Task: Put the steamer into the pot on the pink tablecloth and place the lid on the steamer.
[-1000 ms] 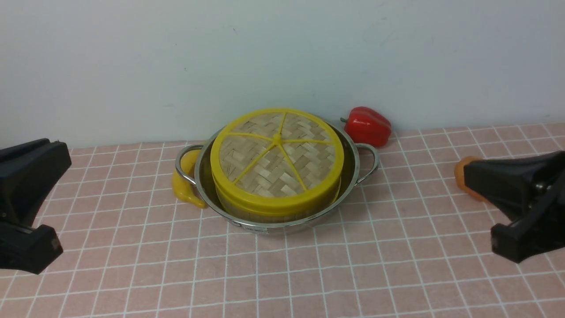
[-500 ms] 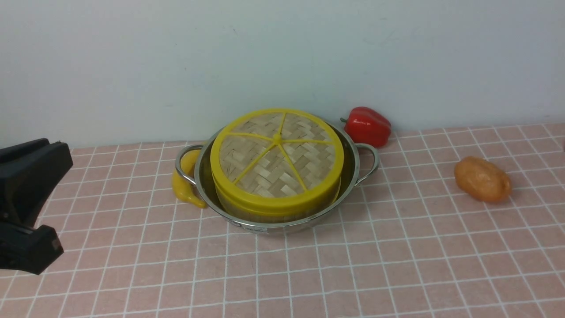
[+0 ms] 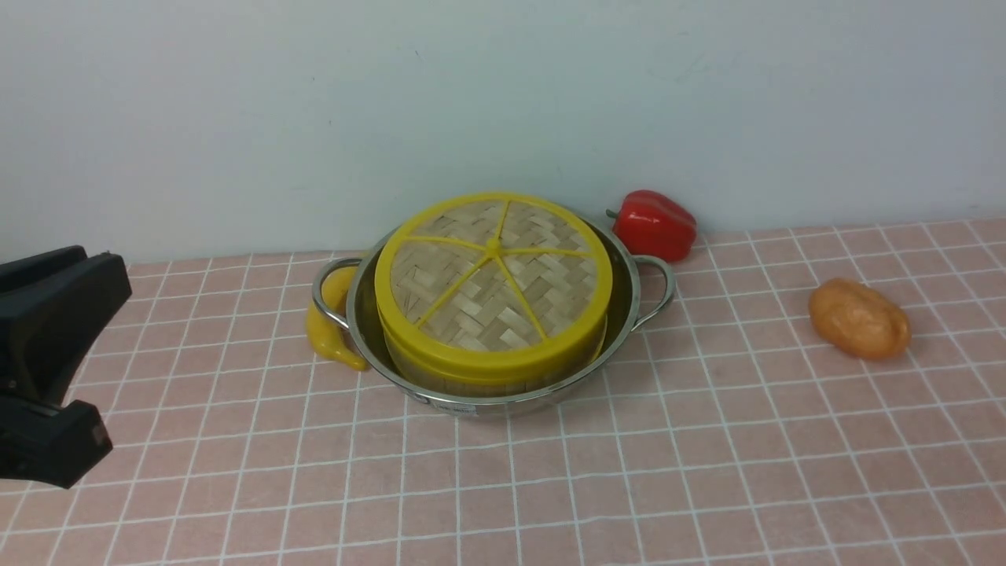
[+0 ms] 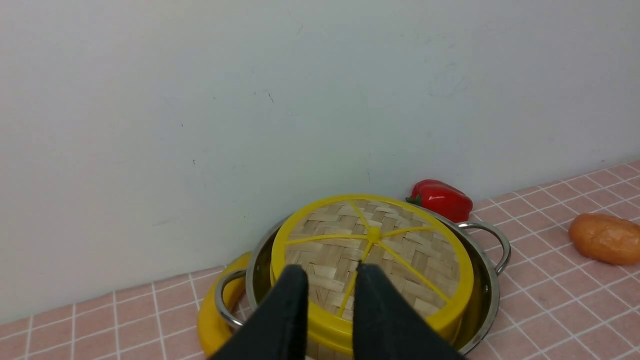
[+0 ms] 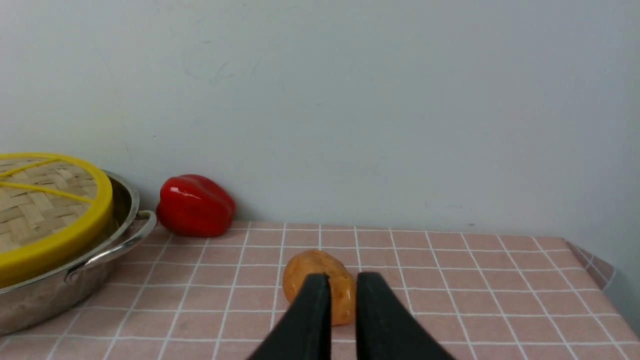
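The shiny steel pot (image 3: 629,314) stands on the pink tablecloth (image 3: 629,487) near the back wall. Inside it sits the steamer (image 3: 471,379), only its bamboo side wall showing. The lid (image 3: 493,271), a woven disc with yellow rim and spokes, lies flat on top of the steamer. My left gripper (image 4: 330,272) hovers in front of the pot on its left side, apart from it, open and holding nothing; it shows at the left edge of the front view (image 3: 90,267). My right gripper (image 5: 343,277) is outside the front view, narrowly open and holding nothing, well to the right of the pot.
A red pepper (image 3: 655,225) lies by the wall behind the pot's right handle. A yellow pepper (image 3: 330,334) rests against the left handle. An orange potato-like lump (image 3: 859,319) lies to the right, just beyond my right gripper. The table's right edge (image 5: 590,260) is near.
My right gripper has drawn back out of the front view, uncovering the orange lump. The left gripper has barely shifted. Pot, steamer and lid have not moved.
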